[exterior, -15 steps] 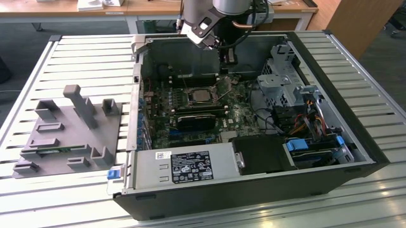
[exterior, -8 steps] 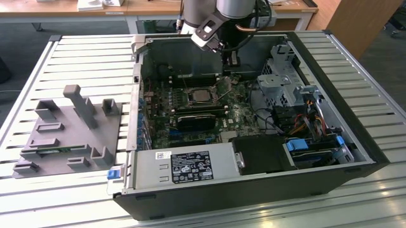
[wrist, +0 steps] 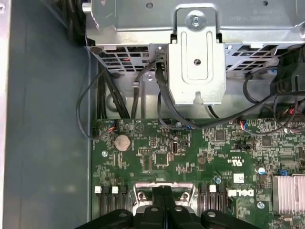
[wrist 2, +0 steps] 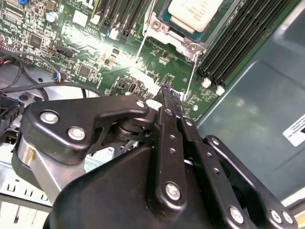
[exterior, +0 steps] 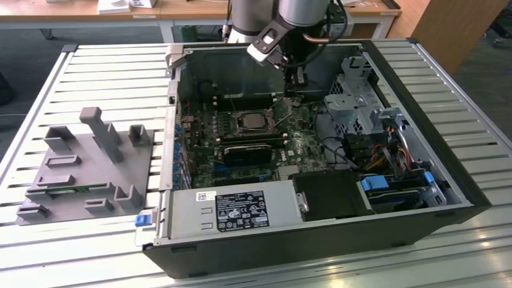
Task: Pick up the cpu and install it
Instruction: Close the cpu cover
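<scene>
The cpu [exterior: 254,122], a silver-topped square chip, lies in the metal-framed socket [exterior: 240,115] on the green motherboard [exterior: 240,162] inside the open computer case. In the second wrist view the cpu [wrist 2: 195,12] sits within the socket frame [wrist 2: 169,33]. My gripper [exterior: 292,96] hangs inside the case, a little to the exterior view's right of the socket. Its black fingers are shut together with nothing between them. In the second wrist view the gripper [wrist 2: 167,91] has its tip just off the socket's corner, apart from the cpu. The first wrist view looks over the gripper [wrist: 164,192] at the board.
A grey holder fixture [exterior: 88,162] stands on the slatted table at the exterior view's left. Inside the case are the power supply [exterior: 232,211], a metal drive cage [exterior: 356,96], loose black cables [wrist: 162,102], memory slots [wrist 2: 238,43] and a finned heatsink [wrist: 288,193].
</scene>
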You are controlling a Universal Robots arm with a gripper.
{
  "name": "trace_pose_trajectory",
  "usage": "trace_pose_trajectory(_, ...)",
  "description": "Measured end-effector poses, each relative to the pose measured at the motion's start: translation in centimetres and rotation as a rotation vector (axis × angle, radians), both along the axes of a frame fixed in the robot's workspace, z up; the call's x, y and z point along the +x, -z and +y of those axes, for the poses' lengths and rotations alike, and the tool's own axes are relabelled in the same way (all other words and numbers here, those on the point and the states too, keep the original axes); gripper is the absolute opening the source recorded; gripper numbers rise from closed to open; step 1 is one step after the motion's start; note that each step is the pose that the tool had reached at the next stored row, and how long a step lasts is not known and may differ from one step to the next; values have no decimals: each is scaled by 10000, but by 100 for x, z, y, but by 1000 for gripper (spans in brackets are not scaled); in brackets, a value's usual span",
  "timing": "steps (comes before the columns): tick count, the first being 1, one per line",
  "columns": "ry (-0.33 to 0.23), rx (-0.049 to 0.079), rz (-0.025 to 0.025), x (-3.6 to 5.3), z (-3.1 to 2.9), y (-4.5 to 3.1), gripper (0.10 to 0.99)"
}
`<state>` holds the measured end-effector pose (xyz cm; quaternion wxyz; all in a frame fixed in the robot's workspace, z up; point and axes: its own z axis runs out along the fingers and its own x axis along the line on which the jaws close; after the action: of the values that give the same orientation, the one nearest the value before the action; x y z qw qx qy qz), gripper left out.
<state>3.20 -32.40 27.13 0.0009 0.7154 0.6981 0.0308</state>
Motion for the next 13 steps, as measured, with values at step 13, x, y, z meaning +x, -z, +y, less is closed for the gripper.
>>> trace_pose_trajectory(13,1,-1,2,140,0,51,106)
